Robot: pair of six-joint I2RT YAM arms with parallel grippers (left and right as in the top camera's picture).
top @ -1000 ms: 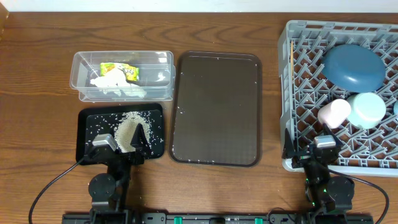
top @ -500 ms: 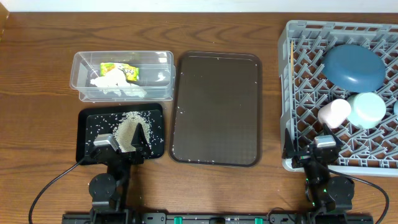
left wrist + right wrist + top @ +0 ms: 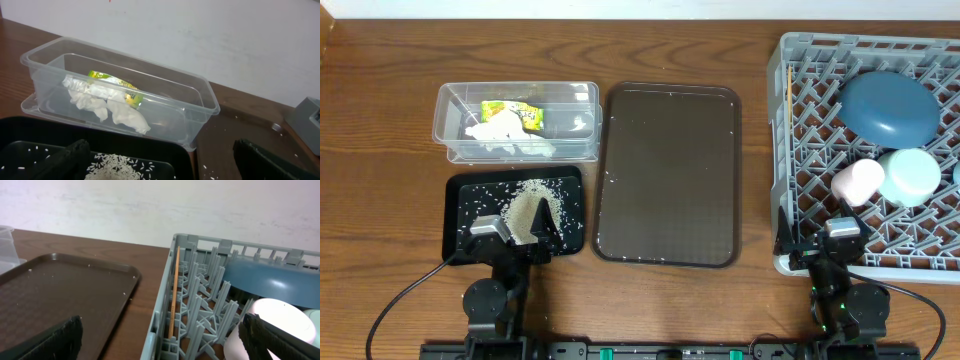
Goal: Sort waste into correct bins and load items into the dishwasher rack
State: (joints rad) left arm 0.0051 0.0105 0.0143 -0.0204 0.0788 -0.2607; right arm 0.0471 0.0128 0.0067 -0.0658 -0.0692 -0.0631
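Note:
The rice heap lies in the shallow black tray; it also shows in the left wrist view. Crumpled tissue and the green-and-yellow wrapper lie in the clear tub. The grey rack holds the dark blue dish, the pink cup, a mint-green bowl and the edge of a light blue bowl. My left gripper is open and empty at the black tray's near edge. My right gripper is open and empty at the rack's near left corner.
A large brown serving tray with a few stray rice grains lies between the bins and the rack. A wooden chopstick stands along the rack's left wall, also in the right wrist view. A white wall is behind the table.

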